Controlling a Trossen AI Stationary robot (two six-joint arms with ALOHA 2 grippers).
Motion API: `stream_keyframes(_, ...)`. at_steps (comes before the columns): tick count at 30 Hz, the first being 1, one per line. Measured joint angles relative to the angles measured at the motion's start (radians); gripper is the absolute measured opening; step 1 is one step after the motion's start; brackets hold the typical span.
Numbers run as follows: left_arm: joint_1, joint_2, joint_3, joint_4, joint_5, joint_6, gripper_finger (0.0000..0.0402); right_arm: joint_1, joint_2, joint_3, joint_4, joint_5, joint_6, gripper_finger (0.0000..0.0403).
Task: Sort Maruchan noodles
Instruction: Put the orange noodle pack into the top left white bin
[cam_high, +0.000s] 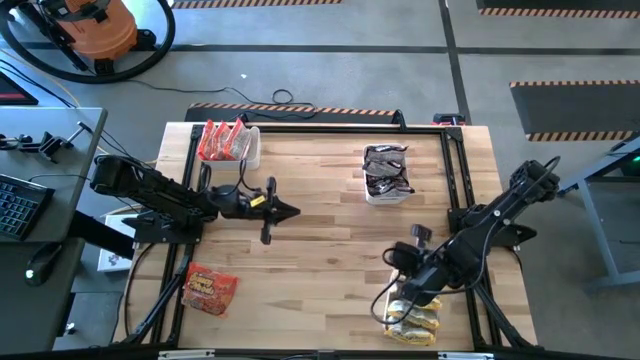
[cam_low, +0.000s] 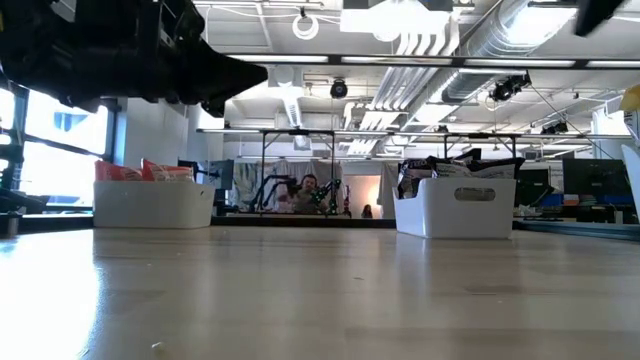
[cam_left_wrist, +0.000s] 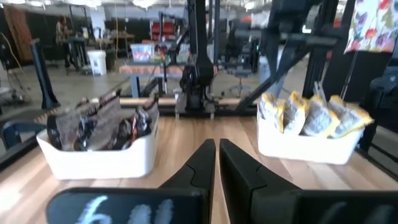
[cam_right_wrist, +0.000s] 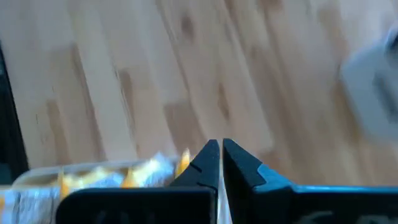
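High view: left hand (cam_high: 291, 210) over mid-worktop (cam_high: 330, 240); red-orange crinkly ramen packet (cam_high: 208, 288) lies loose near the front-left corner.
Left wrist: fingers nearly together, empty.
Right wrist: right hand (cam_right_wrist: 221, 155) pinched closed, empty, above yellow-white packets (cam_right_wrist: 106, 179).

Bright overhead lighting glares off the table (cam_low: 320, 300); both wrist views are blurred, the high view sharp.

On my table (cam_high: 320, 215), one bin (cam_high: 243, 152) of packets (cam_high: 222, 138) sits far left, another bin (cam_high: 386, 190) far right of centre. A third (cam_high: 412, 322) lies near right. One loose packet (cam_high: 209, 288) lies near left.
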Motion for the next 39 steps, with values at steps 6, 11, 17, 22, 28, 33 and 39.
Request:
stream_keyframes(6, -0.009, 0.000, 0.000, -0.038, -0.006, -0.028, 0.0014, -0.073, -0.025, -0.104, 0.318, 0.046, -0.294, 0.0000)
stream_keyframes(11, -0.060, -0.043, 0.000, -0.134, 0.000, -0.002, 0.0014, -0.199, -0.040, -0.335, 0.813, -0.103, -0.562, 0.0000)
stream_keyframes(17, -0.185, -0.244, 0.127, -0.712, -0.095, -0.053, 0.0014, -0.400, -0.040, -0.541, 1.375, -0.301, -0.820, 0.0000)
stream_keyframes(22, -0.298, -0.308, 0.361, -1.412, -0.196, -0.245, 0.0015, -0.536, -0.040, -0.573, 1.522, -0.371, -0.973, 0.0000)
stream_keyframes(28, -0.410, -0.227, 0.494, -1.830, -0.016, -0.644, 0.0040, -0.641, -0.040, -0.572, 1.557, -0.480, -1.057, 0.0000)
stream_keyframes(33, -0.545, -0.125, 0.495, -1.873, 0.140, -0.896, 0.0086, -0.670, -0.040, -0.572, 1.494, -0.514, -1.065, 0.0000)
stream_keyframes(39, -0.646, -0.012, 0.495, -1.819, 0.203, -1.083, 0.0141, -0.668, -0.040, -0.572, 1.444, -0.527, -1.081, 0.0000)
